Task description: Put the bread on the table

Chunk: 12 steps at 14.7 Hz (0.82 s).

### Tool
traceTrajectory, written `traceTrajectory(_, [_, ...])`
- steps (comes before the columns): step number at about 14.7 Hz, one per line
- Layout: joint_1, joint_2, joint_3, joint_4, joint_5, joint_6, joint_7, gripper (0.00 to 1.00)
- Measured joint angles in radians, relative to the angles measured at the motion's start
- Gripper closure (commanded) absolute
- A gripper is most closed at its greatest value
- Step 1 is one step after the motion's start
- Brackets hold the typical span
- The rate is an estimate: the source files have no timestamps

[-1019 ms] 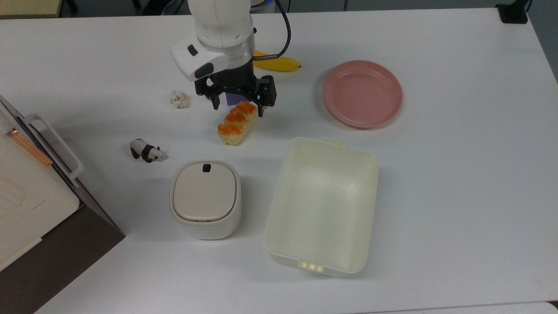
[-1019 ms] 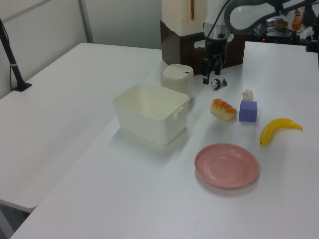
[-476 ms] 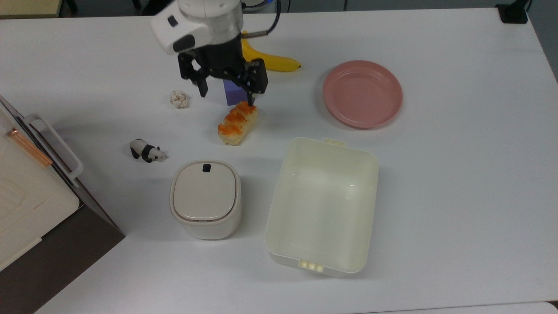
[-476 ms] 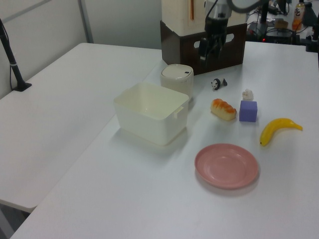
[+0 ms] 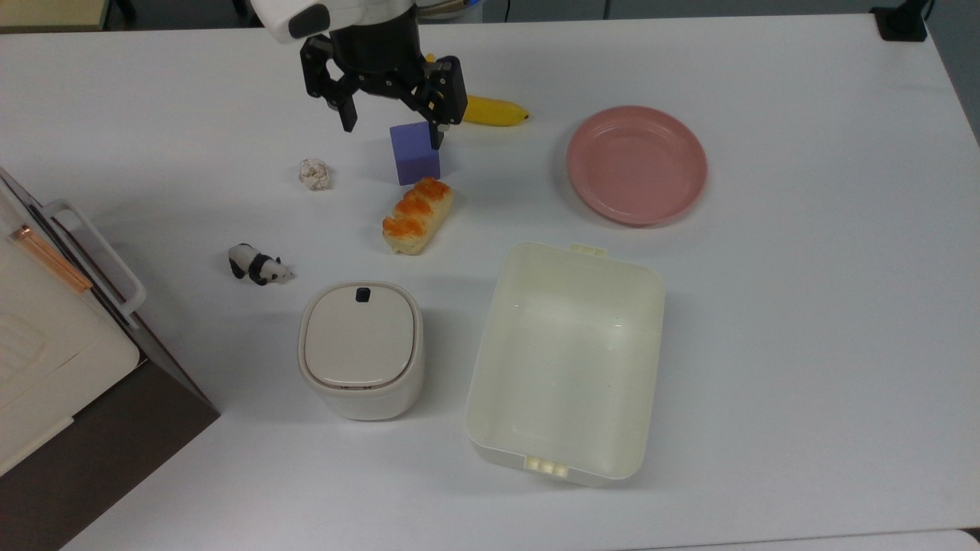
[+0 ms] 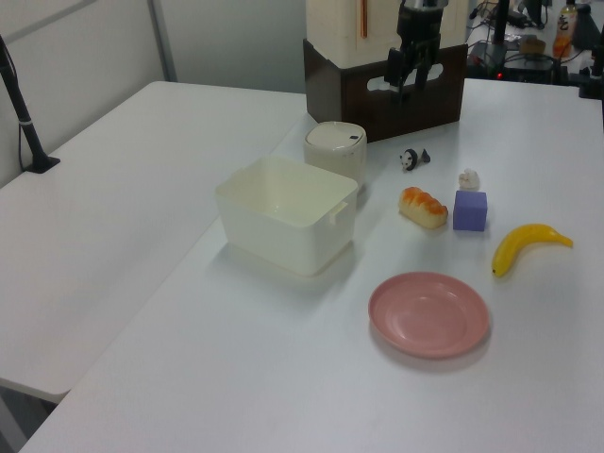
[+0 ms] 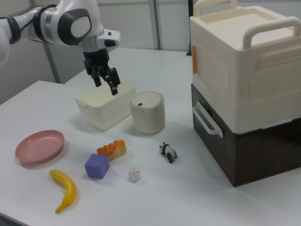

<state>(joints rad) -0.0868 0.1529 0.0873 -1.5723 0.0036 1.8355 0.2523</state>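
Arm: single, white segmented casing with grey joint bands, entering from the right view's upper left and bending down at the wrist. Wrist: white housing with a dark oval button, cable trailing behind it in the top view.

Claw (image 5: 389,128): black, two-fingered, pointing downward, raised well above the surface (image 5: 766,306). Also visible in the left view (image 6: 410,74) and the right view (image 7: 107,84). Fingers (image 5: 348,115): spread apart, nothing between them. Jaws tilted slightly off vertical in the right view.
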Motion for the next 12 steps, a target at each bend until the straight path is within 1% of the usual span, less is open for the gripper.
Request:
traceTrajectory(4, [0.003, -0.018, 0.006, 0.001, 0.007, -0.002, 0.0, 0.0])
traceTrajectory(12, [0.013, -0.019, 0.007, 0.001, 0.01, -0.023, 0.0, 0.0])
